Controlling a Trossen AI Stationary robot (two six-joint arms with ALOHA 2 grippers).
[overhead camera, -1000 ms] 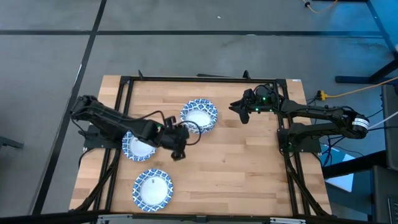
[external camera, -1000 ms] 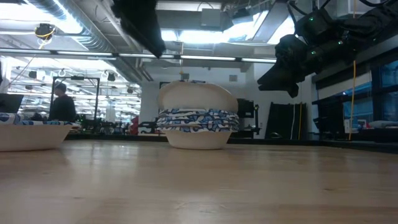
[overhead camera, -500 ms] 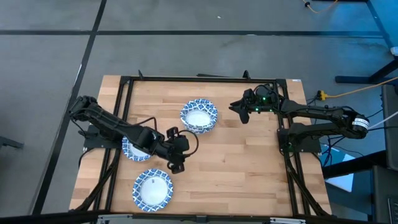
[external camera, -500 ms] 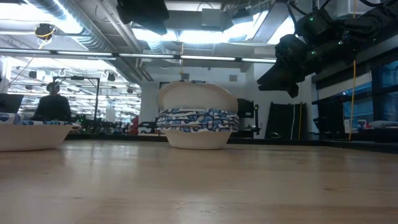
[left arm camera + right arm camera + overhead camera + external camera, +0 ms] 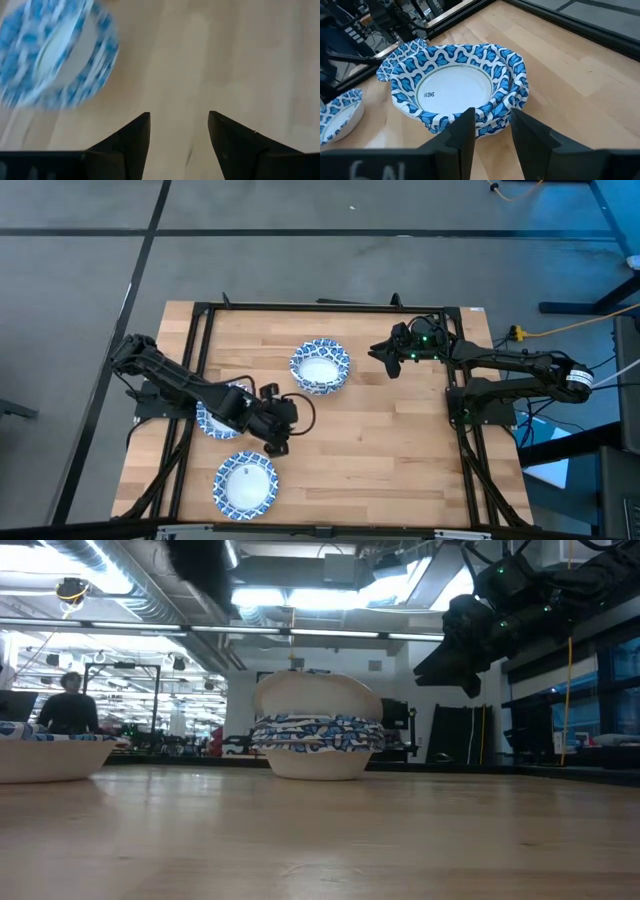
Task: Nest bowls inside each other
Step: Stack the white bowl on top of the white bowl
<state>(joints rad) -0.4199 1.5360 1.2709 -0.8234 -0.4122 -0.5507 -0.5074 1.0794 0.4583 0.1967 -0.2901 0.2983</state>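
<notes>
A stack of blue-and-white patterned bowls point(image 5: 320, 366) point(image 5: 317, 745) point(image 5: 455, 85) rests on its base at the table's middle far part. A single bowl point(image 5: 245, 483) point(image 5: 55, 55) sits near the near-left corner. Another single bowl point(image 5: 215, 420) point(image 5: 337, 117) point(image 5: 45, 755) lies partly under my left arm. My left gripper point(image 5: 272, 442) point(image 5: 179, 120) is open, hovers over bare wood just right of the near-left bowl, and touches nothing. My right gripper point(image 5: 385, 360) point(image 5: 493, 125) point(image 5: 465, 635) hangs above the table right of the stack, its fingers a narrow gap apart, empty.
A black metal frame point(image 5: 300, 307) runs around the wooden tabletop point(image 5: 380, 450). Bare wood spreads over the table's middle and right half. In the low view a person point(image 5: 68, 710) shows far off in the room behind the table.
My left gripper has moved from beside the stack toward the table's near edge and a little left, ending close to the near-left bowl. It has stayed open. The bowls and my right arm have kept still.
</notes>
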